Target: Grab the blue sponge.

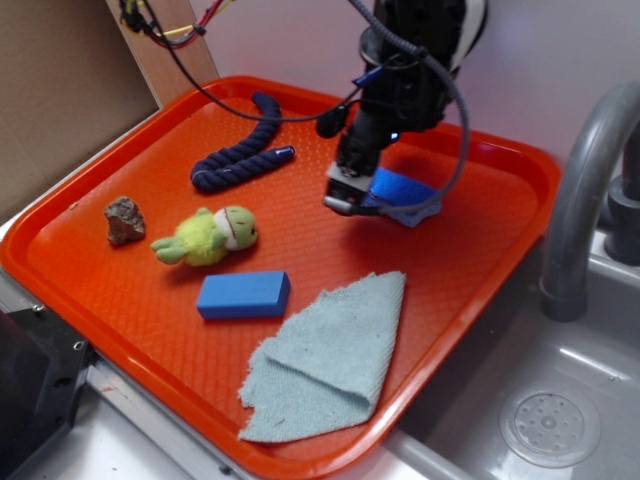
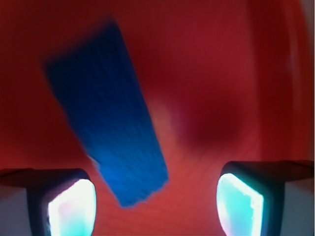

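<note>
Wrist view shows me the blue sponge (image 2: pixel 108 115) lying on the orange tray (image 2: pixel 221 73), slanted, with its near end reaching down between the two fingertips (image 2: pixel 71 209). The picture is blurred, but the fingers stand wide apart and neither one touches the sponge. So the gripper (image 2: pixel 155 204) is spread and holds nothing.

From the exterior view I see the gripper (image 1: pixel 345 195) low over the far right part of the tray (image 1: pixel 500 250), just beside the sponge (image 1: pixel 405 192), which rests flat there with its pale foam edge showing. I cannot tell from this angle if the tips already touch the tray.

My judgement: the approach is almost done, the grasp itself is not yet done. What is left is to centre the fingers over the sponge, go down a little, close, and lift. The blue block (image 1: pixel 243 295), the teal cloth (image 1: pixel 330 360), the plush toy (image 1: pixel 208 237), the rope (image 1: pixel 240 150) and the stone (image 1: pixel 124 220) lie well apart from the gripper.
</note>
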Robot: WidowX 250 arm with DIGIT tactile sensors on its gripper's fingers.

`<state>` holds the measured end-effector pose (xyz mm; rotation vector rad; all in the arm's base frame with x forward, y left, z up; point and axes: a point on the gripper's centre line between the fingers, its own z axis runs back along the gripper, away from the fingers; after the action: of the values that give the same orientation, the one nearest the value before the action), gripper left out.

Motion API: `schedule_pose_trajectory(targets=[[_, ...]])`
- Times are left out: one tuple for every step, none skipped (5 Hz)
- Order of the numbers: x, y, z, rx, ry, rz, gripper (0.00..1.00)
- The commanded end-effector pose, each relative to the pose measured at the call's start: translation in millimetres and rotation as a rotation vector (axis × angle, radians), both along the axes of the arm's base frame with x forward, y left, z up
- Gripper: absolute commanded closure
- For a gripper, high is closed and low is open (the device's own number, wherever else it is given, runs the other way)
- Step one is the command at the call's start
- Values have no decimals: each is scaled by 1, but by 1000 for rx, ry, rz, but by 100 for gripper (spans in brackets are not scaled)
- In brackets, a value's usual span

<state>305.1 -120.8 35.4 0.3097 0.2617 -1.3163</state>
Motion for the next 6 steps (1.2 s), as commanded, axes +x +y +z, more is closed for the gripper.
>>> schedule_pose_trajectory(targets=[[-15,-4,-11,-45,68,-61,100],[-19,-9,-12,-85,90,-60,100],[-23,-10,-14,-106,96,-18,100],[-23,5,3,-154,26,226,100],[-35,35,42,-302,-186,442,100],[-57,57,84,-360,-340,671,100]])
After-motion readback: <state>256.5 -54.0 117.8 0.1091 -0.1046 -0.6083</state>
